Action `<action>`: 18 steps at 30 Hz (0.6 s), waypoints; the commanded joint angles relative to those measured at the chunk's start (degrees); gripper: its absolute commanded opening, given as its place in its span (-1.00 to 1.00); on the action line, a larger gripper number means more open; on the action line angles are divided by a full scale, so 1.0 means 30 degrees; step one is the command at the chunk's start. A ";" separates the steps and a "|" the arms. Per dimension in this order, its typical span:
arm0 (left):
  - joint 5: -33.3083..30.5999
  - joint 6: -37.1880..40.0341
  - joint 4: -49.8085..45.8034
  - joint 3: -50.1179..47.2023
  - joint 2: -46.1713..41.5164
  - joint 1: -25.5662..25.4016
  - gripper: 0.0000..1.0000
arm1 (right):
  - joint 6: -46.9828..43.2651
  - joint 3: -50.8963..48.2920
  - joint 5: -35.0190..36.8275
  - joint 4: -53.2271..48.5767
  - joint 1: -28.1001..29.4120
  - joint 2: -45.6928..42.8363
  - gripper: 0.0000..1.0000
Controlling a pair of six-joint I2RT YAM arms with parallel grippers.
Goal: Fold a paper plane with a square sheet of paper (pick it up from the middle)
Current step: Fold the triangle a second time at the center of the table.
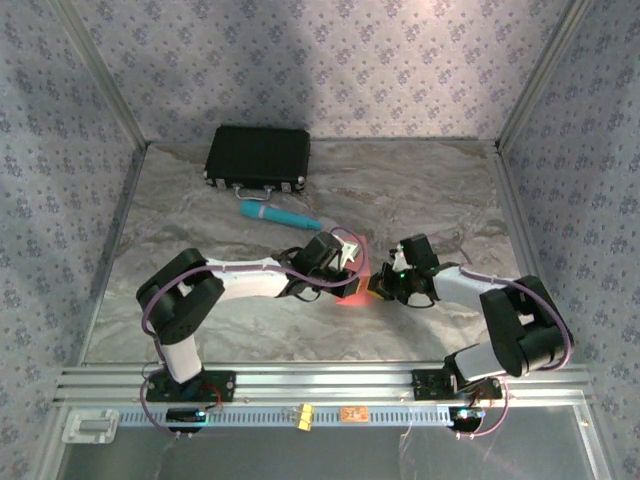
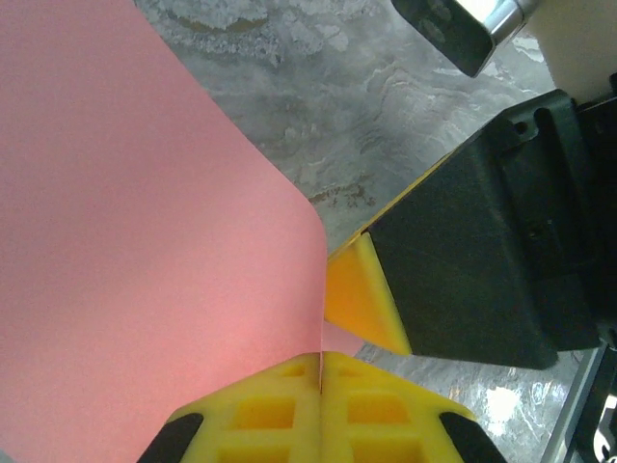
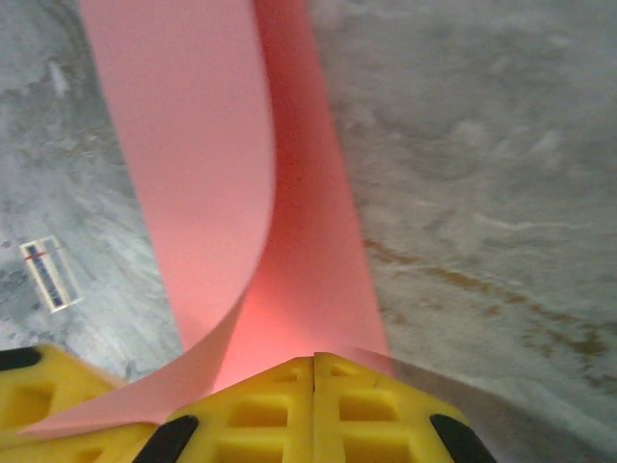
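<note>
**Two-arm grip on the sheet, read left to right.** At the back left of the table (image 1: 180, 225) lies a black case (image 1: 258, 158). A teal cylinder (image 1: 278, 214) sits just in front of it, and both are well apart from the work.

Centre: the left end effector (image 1: 352, 272) has its jaws fully closed and pinches the square sheet of paper (image 1: 357, 292) by one edge. In the left wrist view the sheet runs into the seam between the yellow fingertips (image 2: 289, 376). It sweeps away in a loose bend, not a crease. Whether any part of it touches the table cannot be told.

Right: the right end effector (image 1: 384, 287), jaws likewise closed, grips the same sheet just beside the left one. In the right wrist view the paper rises from between its pads (image 3: 280, 381) in a doubled curl.

Likely hazards:
- Two grips so close together on thin paper may tear it if the arms pull apart or twist.
- Unequal motion could set a skewed crease.
- Both pinches look shallow, so the sheet may slip free.
</note>
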 commanded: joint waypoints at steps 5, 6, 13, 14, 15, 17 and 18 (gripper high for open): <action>0.0239 -0.1082 0.0972 -0.0112 0.0689 0.0076 -1.00 | -0.1657 0.0449 0.2101 -0.2714 -0.0242 0.0608 -0.98; 0.0239 -0.1304 0.1110 -0.0146 0.0767 0.0073 -1.00 | -0.1833 0.0502 0.2173 -0.2785 -0.0318 0.0601 -0.98; -0.0101 -0.2660 0.2076 -0.0562 0.1106 0.0076 -0.99 | -0.2396 0.0919 0.2050 -0.2766 -0.0793 0.0750 -0.97; -0.0112 -0.2739 0.2160 -0.0622 0.1106 0.0076 -0.98 | -0.2423 0.1012 0.1920 -0.2768 -0.0824 0.0688 -0.96; -0.0097 -0.2789 0.2234 -0.0661 0.1128 0.0062 -0.98 | -0.2397 0.1068 0.1762 -0.2724 -0.0839 0.0585 -0.95; -0.0196 -0.2872 0.2241 -0.0668 0.1105 0.0058 -0.98 | -0.2226 0.1147 0.1394 -0.2493 -0.0768 0.0237 -0.94; -0.0231 -0.2863 0.2265 -0.0697 0.1102 0.0076 -0.98 | -0.2029 0.1120 0.1269 -0.2380 -0.0695 0.0053 -0.93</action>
